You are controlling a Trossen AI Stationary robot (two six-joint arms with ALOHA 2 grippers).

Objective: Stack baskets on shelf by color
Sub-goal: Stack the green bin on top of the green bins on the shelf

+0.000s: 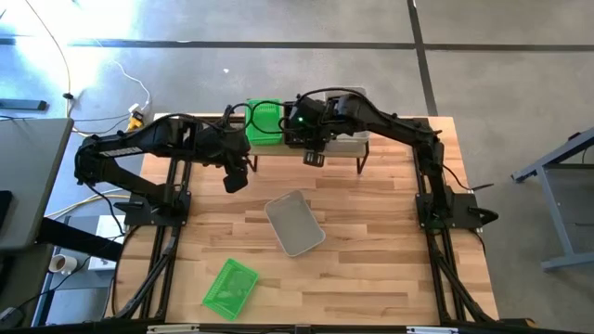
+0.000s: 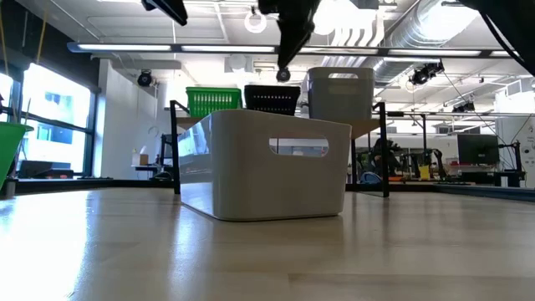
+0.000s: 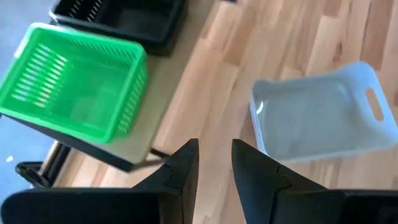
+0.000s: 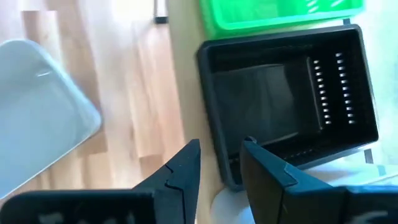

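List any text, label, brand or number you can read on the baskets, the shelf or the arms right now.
None can be read in any view.
Green basket on the shelf: no label showing.
Black basket on the shelf: no label showing.
Grey basket on the table: plain walls, no print.
Green basket near the table's front edge: too small to tell.
Shelf and both arms: no markings visible.
Room behind the table, low view: no sign large enough to read.

A pale grey basket [image 2: 276,176] with a slot handle is seen standing on the wooden tabletop [image 2: 267,251], close to the camera. Behind it, on the shelf [image 2: 368,127], a green basket [image 2: 213,101], a black basket [image 2: 272,99] and a taller grey stack [image 2: 340,94] are lined up. A dark gripper [image 2: 288,38] hangs above the black basket.
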